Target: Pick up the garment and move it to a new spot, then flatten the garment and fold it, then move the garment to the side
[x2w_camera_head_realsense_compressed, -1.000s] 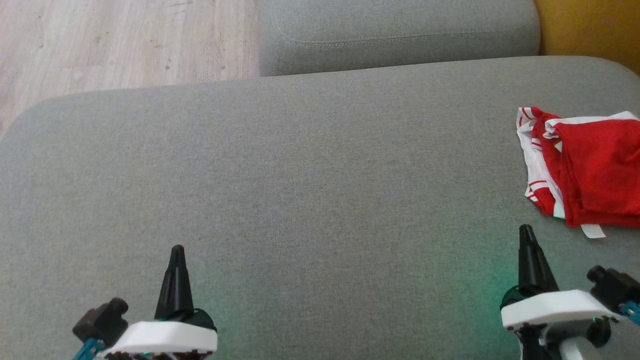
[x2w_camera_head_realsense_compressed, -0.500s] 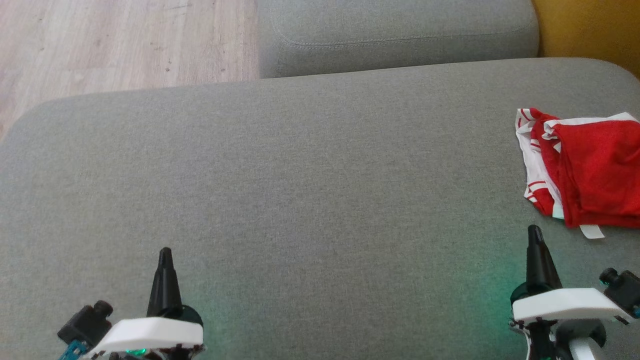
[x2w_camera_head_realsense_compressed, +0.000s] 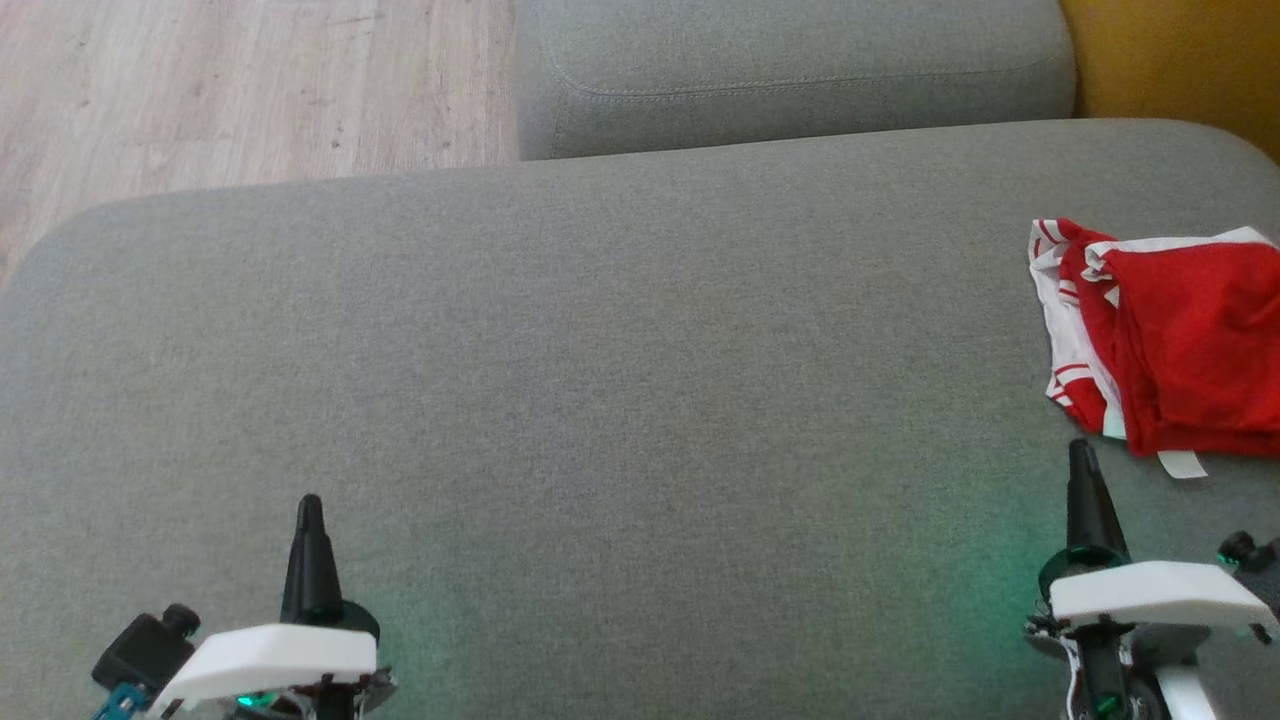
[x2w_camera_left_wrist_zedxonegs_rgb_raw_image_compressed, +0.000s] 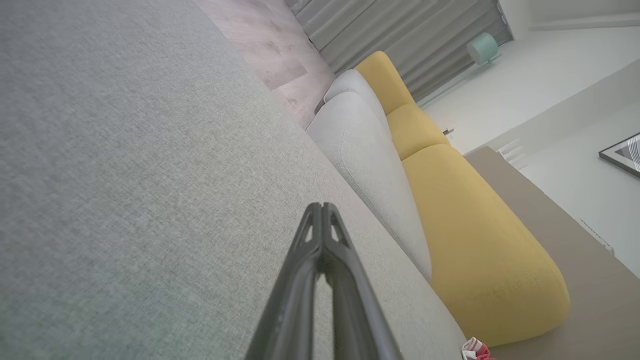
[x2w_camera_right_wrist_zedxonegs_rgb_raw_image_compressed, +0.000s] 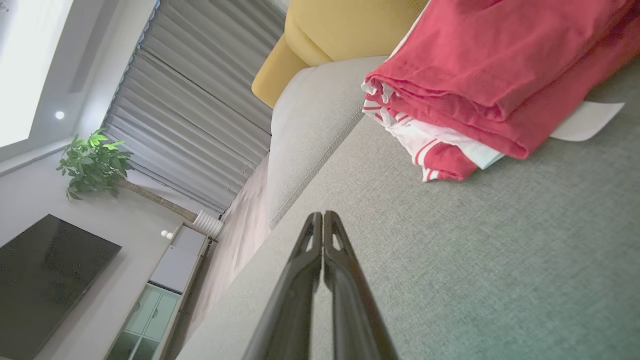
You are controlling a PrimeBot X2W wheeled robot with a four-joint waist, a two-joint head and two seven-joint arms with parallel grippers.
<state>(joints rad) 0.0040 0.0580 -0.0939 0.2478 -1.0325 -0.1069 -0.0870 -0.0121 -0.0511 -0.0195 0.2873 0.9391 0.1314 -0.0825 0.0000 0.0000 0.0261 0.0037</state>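
Left gripper (x2w_camera_head_realsense_compressed: 308, 508) and right gripper (x2w_camera_head_realsense_compressed: 1080, 452) hover clenched, empty, at the cushion's (x2w_camera_head_realsense_compressed: 640, 380) near edge; the folded garment (x2w_camera_head_realsense_compressed: 1185, 340) lies at its right edge. Side move looks done; next, just back away.

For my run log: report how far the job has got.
Done, it seems: the garment lies folded at the right side of the seat. In hand: nothing; left tool and right tool are shut, empty and clear of it. Left: apparently nothing, though the fold is rough.
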